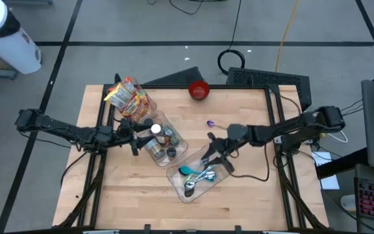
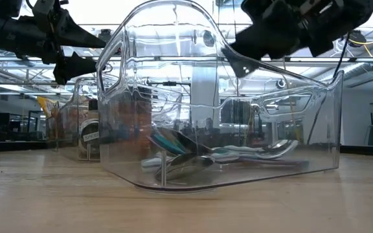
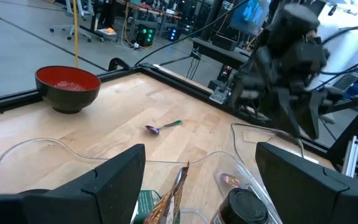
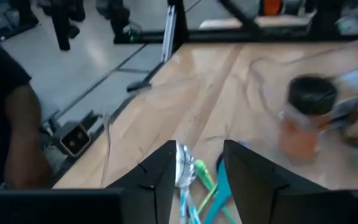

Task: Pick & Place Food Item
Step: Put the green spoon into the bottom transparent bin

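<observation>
A clear bin (image 1: 178,144) at the table's middle holds jars (image 1: 167,137) and a snack packet (image 3: 169,199). My left gripper (image 1: 136,135) hovers level at this bin's left end, open wide, with the packet and a black-lidded jar (image 3: 246,205) below its fingers. A second clear bin (image 1: 179,187) nearer the front holds a teal spoon (image 1: 187,171) and metal spoons (image 4: 185,171). My right gripper (image 4: 194,174) hangs over that bin's far right end, open, with a gap between its fingers and nothing in it. A large snack bag (image 1: 130,96) lies at the far left.
A red bowl (image 1: 199,90) stands at the far edge. A small purple spoon (image 1: 211,123) lies on the bare wood between the bowl and the bins. The two bins lie close side by side. Bare wood shows along the near edge and at both sides.
</observation>
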